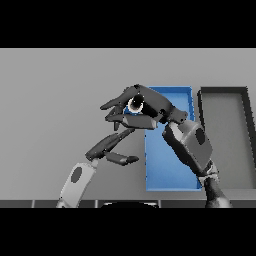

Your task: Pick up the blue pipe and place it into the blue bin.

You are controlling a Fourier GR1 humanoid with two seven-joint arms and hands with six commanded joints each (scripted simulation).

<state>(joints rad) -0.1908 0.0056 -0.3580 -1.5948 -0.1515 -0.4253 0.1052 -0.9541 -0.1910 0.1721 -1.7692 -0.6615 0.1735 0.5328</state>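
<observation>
1. Tabletop (50, 100): a plain grey surface fills the view.
2. Blue bin (167, 172): a long rectangular tray standing right of centre, its long axis running from 12 to 6 o'clock. Its floor is visible in the lower half; the upper left portion is covered by the right hand and forearm.
3. Dark bin (222, 92): a second tray with a dark rim and grey floor, just beside the blue bin at its 3 o'clock side, aligned parallel to it.
4. Right hand (150, 105): the right arm enters from the lower right edge and crosses the blue bin diagonally toward 11 o'clock. The hand sits over the bin's upper left corner, with the fingers (112, 105) reaching out past the bin's left wall toward 9 o'clock.
5. Blue pipe (135, 105): only a round light end with a dark centre and a sliver of blue beneath it can be seen, enclosed in the right hand. The fingers and thumb are curled round it. Whether it touches the tabletop cannot be told.
6. Left hand (112, 147): the left arm rises from the lower edge at 7 o'clock. The hand lies below the right hand, left of the blue bin, fingers relaxed and spread, holding nothing.
</observation>
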